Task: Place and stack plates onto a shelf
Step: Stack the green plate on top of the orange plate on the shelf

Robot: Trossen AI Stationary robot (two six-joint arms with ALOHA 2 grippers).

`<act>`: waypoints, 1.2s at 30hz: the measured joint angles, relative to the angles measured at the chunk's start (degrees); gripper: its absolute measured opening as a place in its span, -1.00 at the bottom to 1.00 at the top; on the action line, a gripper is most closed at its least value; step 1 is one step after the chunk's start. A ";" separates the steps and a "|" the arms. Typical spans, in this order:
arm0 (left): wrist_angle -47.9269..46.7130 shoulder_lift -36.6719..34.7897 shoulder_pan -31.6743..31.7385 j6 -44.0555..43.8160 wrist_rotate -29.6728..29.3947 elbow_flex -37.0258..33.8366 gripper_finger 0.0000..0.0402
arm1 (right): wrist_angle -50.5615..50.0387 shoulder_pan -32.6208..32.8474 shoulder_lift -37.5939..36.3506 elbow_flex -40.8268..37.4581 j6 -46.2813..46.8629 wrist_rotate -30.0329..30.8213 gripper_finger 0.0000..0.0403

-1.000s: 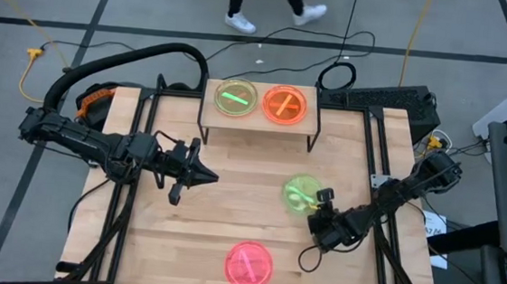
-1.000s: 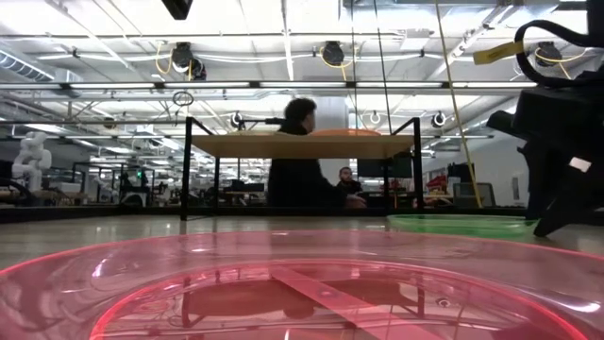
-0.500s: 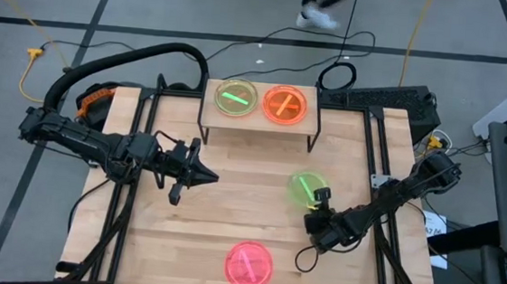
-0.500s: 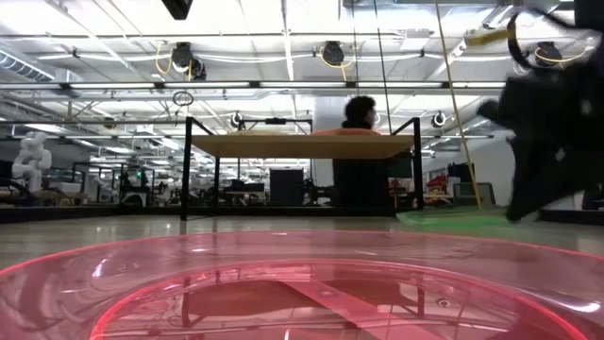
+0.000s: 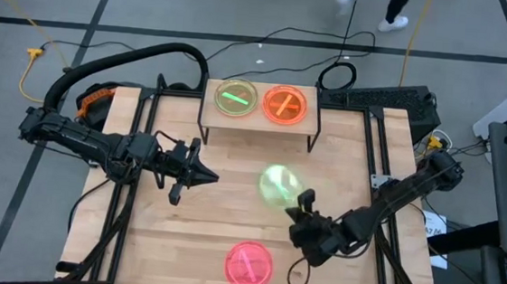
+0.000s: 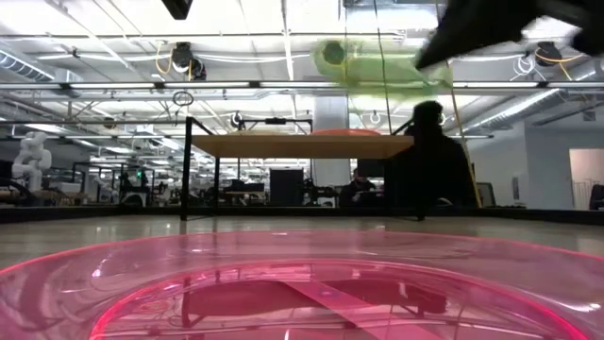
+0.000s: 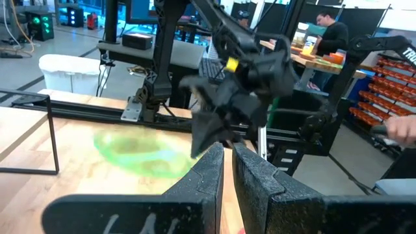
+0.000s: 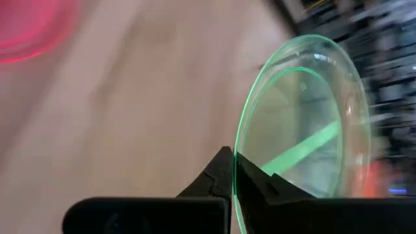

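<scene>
My right gripper (image 5: 299, 203) is shut on a green plate (image 5: 275, 185) and holds it in the air over the middle of the table. In the low view the green plate (image 6: 373, 64) shows high above the tabletop. The shelf (image 5: 258, 121) stands at the table's far edge. A green plate (image 5: 237, 98) and an orange plate (image 5: 284, 105) lie side by side on the shelf. A pink plate (image 5: 249, 266) lies flat near the table's near edge. My left gripper (image 5: 207, 176) hovers shut and empty over the table's left half, pointing right. My right gripper pinches the green plate's rim (image 8: 238, 170) between its two fingers, one finger on each face. The fingers come from the table's near right, slanting toward the far left. The plate is lifted clear of the table and tilted, reaching away from the fingertips.
Black frame rails run along the table's left and right sides (image 5: 381, 161). Bare wood lies between the shelf and the pink plate. A person (image 6: 429, 156) shows behind the shelf in the low view.
My right gripper has risen and gone toward the table's left with the green plate. The plate lay on the table a second ago and is now lifted clear and tilted, well above the tabletop. A person has walked past the far side.
</scene>
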 joint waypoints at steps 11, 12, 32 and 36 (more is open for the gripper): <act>0.08 0.00 0.02 0.79 0.00 0.00 -0.81 | 2.40 -21.36 -7.75 3.13 -17.67 -4.64 -1.00; 0.10 0.00 0.02 1.22 0.00 0.00 -0.81 | 3.14 -24.50 -9.07 3.11 -18.86 -7.38 -1.00; 1.01 0.00 0.20 4.42 -0.04 0.00 -0.81 | 11.92 -55.09 -5.05 3.07 -32.17 -34.85 -1.00; 0.98 0.00 0.20 4.42 -0.04 0.00 -0.81 | 11.87 -55.91 -3.49 3.07 -30.79 -35.69 -1.00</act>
